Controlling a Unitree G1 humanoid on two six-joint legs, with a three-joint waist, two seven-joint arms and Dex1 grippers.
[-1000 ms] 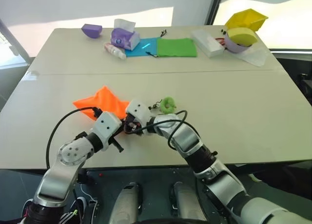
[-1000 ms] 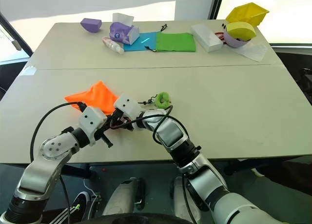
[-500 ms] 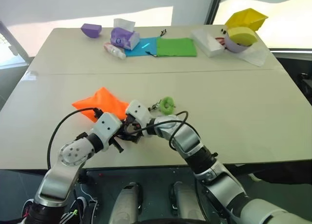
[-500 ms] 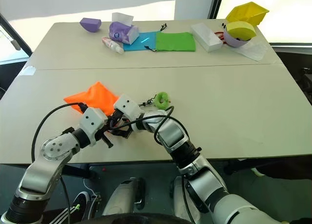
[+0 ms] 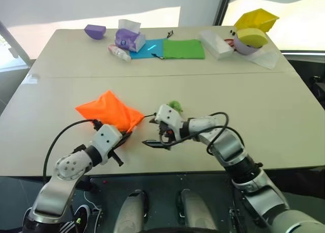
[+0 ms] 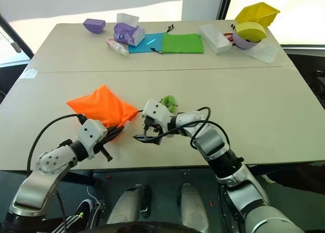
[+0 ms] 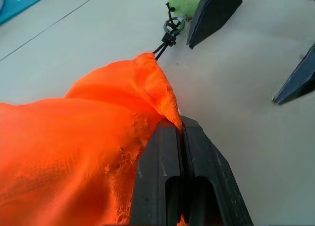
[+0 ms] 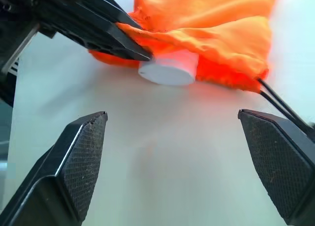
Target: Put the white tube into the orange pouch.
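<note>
While the left hand (image 7: 179, 137) pinches the soft orange pouch (image 5: 109, 110) at centre-left, the right hand (image 8: 187, 152) stands spread; the light white tube (image 8: 168, 67) likely slips, best held by its cap.

The orange pouch (image 5: 109, 111) lies bulging on the surface, its mouth edge pinched by the closed left end effector (image 7: 179, 137). The white tube (image 8: 169, 68) is inside the pouch; just its round white cap end sticks out of the mouth.
</note>
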